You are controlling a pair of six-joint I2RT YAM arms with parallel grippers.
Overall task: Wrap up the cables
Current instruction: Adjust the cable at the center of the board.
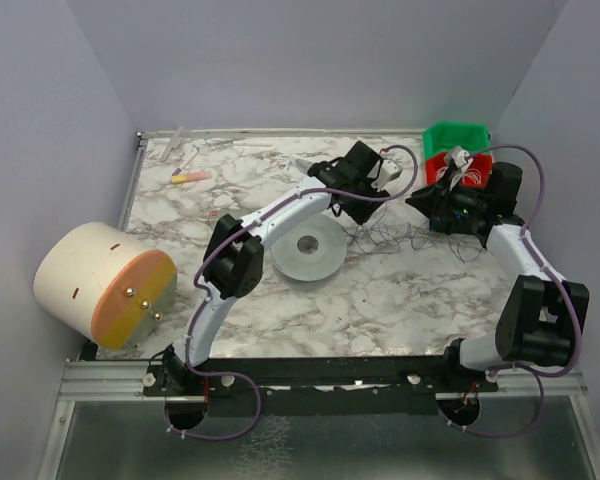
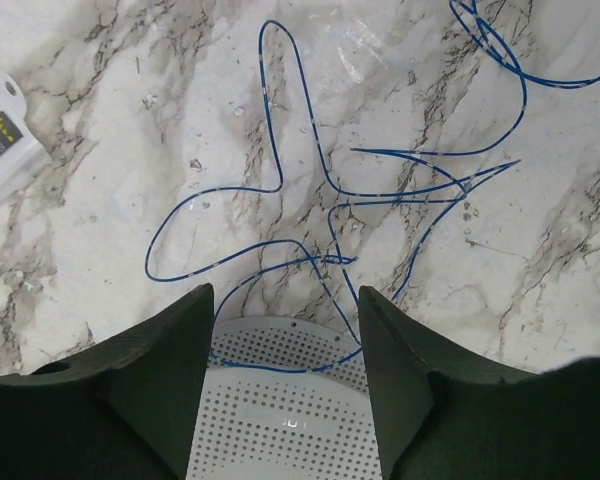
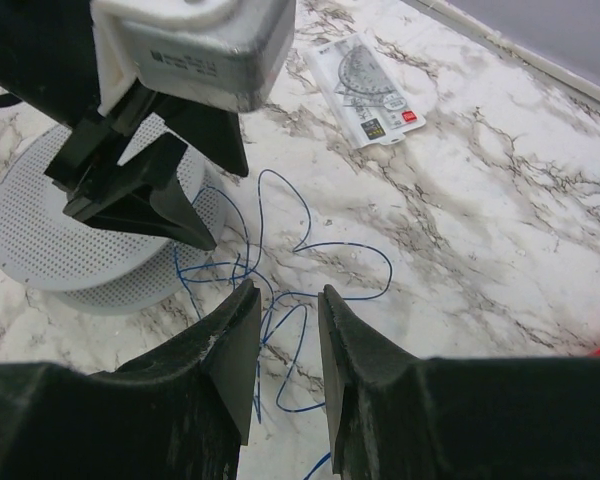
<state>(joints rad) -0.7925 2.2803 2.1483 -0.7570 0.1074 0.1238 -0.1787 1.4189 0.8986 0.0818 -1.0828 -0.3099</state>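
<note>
The cable is a thin blue wire lying in loose loops on the marble table, and shows dark in the top view. One strand runs across the rim of a grey perforated spool. My left gripper is open and straddles the spool's edge, with that strand between its fingers but not pinched. It also shows in the top view and the right wrist view. My right gripper is open with a narrow gap and empty, above the loops just right of the spool.
A protractor packet lies beyond the wire, and a white packet at the far left. Green and red bins stand at the back right. A large cream cylinder is at the left, and a marker at the back left.
</note>
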